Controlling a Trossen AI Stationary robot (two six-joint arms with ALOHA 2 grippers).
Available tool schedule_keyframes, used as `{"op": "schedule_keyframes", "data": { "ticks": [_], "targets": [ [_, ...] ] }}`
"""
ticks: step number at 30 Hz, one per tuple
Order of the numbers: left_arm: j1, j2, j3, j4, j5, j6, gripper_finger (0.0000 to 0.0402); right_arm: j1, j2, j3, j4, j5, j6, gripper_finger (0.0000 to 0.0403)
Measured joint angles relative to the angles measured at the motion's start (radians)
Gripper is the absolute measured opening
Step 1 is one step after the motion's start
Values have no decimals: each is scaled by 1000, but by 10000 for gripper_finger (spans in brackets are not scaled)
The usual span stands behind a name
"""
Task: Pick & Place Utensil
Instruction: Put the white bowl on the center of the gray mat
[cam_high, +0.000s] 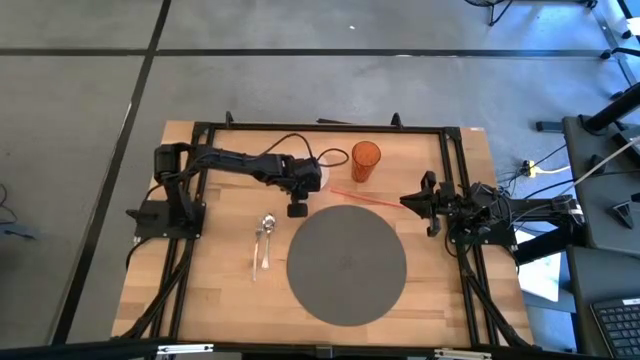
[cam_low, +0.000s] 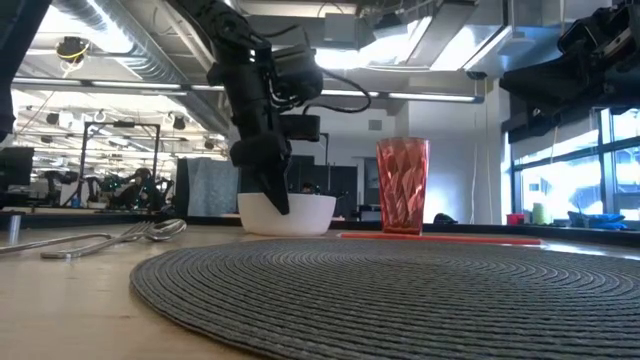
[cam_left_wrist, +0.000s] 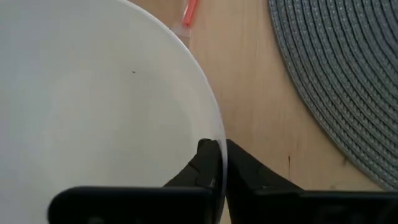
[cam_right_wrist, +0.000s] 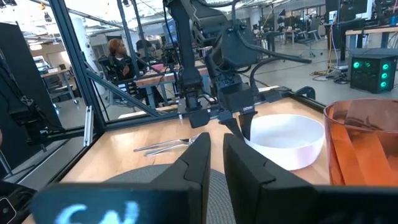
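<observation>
A white bowl (cam_left_wrist: 93, 106) stands on the wooden table, far of the grey round placemat (cam_high: 347, 265). My left gripper (cam_high: 298, 200) is over the bowl's near rim and shut on it. It also shows in the low view (cam_low: 272, 185) and the right wrist view (cam_right_wrist: 239, 124). A spoon and a fork (cam_high: 264, 240) lie side by side on the table, left of the placemat. My right gripper (cam_high: 425, 205) waits at the table's right side with its fingers (cam_right_wrist: 198, 158) close together, holding nothing. My left gripper pinches the bowl's rim (cam_left_wrist: 219, 163) on its near side, one finger inside the bowl and one outside. The fingers come from above, pointing down (cam_low: 278, 195). The bowl sits upright with its bottom (cam_low: 290, 230) on the table.
An orange ribbed cup (cam_high: 365, 162) stands right of the bowl. A thin red stick (cam_high: 365, 198) lies between the cup and the placemat. A black frame (cam_high: 320, 128) runs along the table's edges. People sit in the room beyond the table (cam_right_wrist: 118, 53).
</observation>
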Motion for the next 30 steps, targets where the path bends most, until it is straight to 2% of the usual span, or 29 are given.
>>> {"op": "schedule_keyframes", "data": {
  "ticks": [8,16,22,30],
  "targets": [
    [-123,0,131,-172,-119,-60,4,0,0,0,-1,0,0,46],
    [-316,25,314,-210,-74,-233,4,0,0,0,-10,0,0,46],
    [-424,158,466,-250,-56,-298,3,0,0,0,-18,1,0,46],
    [-489,379,765,-348,35,-315,3,0,0,0,-24,1,0,46]
  ]
}}
